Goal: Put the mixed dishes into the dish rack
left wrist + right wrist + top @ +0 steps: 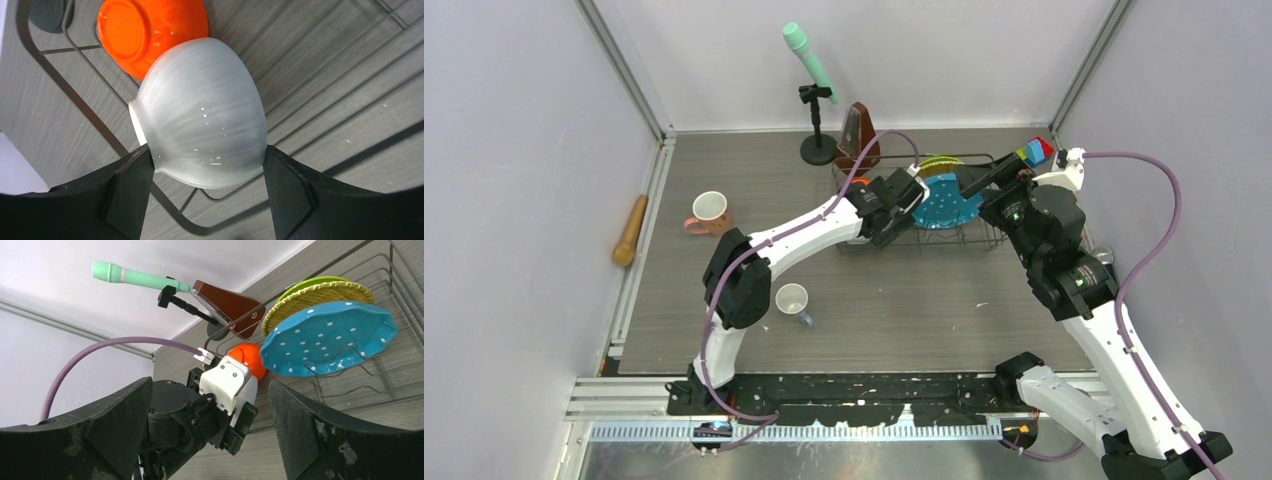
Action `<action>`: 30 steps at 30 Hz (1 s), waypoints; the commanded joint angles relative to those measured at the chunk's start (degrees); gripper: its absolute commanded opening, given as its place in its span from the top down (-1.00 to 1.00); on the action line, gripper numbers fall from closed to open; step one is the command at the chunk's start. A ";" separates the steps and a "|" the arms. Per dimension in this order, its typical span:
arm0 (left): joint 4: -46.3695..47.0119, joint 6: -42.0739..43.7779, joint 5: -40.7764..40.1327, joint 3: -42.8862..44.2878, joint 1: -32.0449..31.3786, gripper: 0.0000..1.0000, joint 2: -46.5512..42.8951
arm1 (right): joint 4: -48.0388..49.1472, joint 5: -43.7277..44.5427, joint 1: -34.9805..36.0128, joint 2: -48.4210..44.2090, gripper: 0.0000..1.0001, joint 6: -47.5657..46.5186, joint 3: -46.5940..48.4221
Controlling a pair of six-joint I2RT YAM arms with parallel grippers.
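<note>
left gripper: clamped on the white bowl, bowl tipped sideways at the dish rack's left end
right gripper: fingers wide apart, nothing between, hanging by the rack's right side
in the rack: lime-green plate, yellow-rimmed plate, blue white-dotted plate standing in a row; orange bowl bottom-up, just beside the white one
open room: bare table in front of the rack
outside the rack: pink mug, small white cup, both off to the left
left edge: wooden rolling pin
</note>
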 commanded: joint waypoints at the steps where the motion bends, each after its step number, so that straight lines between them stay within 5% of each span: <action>1: 0.85 1.04 -4.45 2.91 -0.61 1.00 0.83 | 0.65 1.39 -0.15 -0.75 -0.83 -0.79 0.37; 4: 0.04 0.26 -3.07 2.92 -0.79 0.81 2.16 | 0.63 1.25 -0.19 -0.51 -0.83 -0.86 0.38; 12: -5.76 -1.83 2.68 6.31 -0.79 -0.98 4.31 | 0.62 0.95 -0.20 0.05 -0.87 -1.35 1.24; 24: -7.27 -3.19 9.09 7.43 -0.41 -0.95 1.29 | 0.62 0.58 -0.28 -0.03 -0.87 -1.52 1.50; 30: -6.20 -6.30 14.96 6.29 2.05 -0.65 -1.24 | -2.01 -1.75 -0.28 1.40 -0.85 -3.05 2.95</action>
